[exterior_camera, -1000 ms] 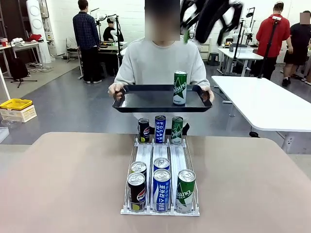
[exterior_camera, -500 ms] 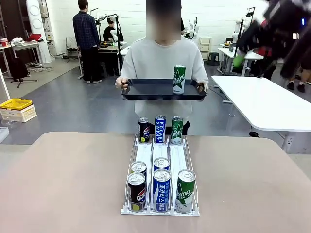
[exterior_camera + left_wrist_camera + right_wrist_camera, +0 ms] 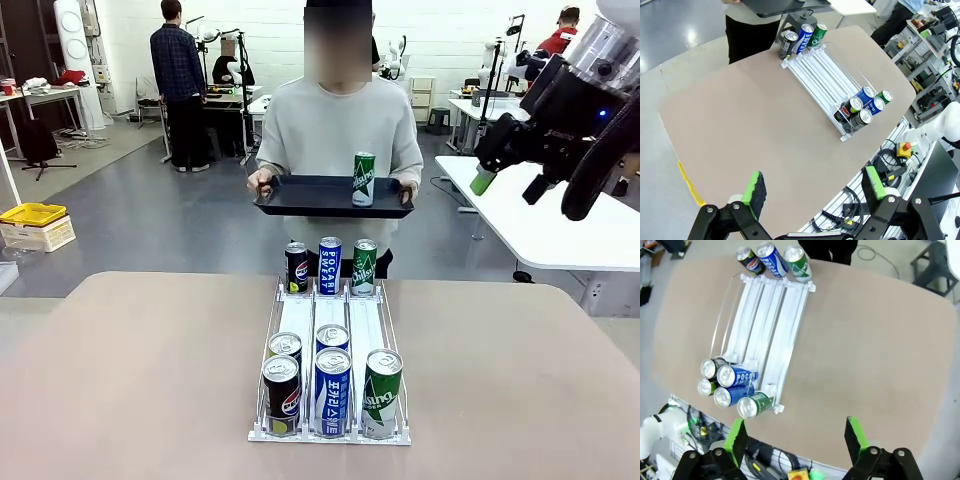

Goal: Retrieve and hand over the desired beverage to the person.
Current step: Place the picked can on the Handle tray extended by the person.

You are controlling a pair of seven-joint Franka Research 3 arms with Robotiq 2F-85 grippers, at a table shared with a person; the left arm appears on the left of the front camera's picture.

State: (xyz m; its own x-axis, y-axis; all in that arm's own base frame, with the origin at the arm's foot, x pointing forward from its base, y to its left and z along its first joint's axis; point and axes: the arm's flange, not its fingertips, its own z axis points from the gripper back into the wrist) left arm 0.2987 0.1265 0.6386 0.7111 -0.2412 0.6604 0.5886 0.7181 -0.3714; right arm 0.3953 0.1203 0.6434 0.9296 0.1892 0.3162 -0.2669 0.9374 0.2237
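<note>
At the far side the person [image 3: 335, 125] in a grey sweatshirt holds a dark tray [image 3: 300, 196] with both hands; a green can [image 3: 363, 180] stands upright on it. On the table a clear rack [image 3: 330, 325] holds cans: black [image 3: 296, 268], blue [image 3: 329, 266] and green [image 3: 364, 267] at its far end, and several more at the near end, with a green one [image 3: 381, 393] in front. My right gripper [image 3: 508, 185] hangs open and empty, high at the right. My left gripper [image 3: 814, 186] is open, high above the table, with the rack [image 3: 825, 80] far below.
A white table [image 3: 540, 210] stands to the right beyond my table. A yellow crate [image 3: 33, 215] sits on the floor at the left. Other people work at tables farther back. Bare brown tabletop [image 3: 130, 370] flanks the rack on both sides.
My right arm has swung from beside the person's head to the right and lower. The person has drawn the tray with the green can back and slightly up.
</note>
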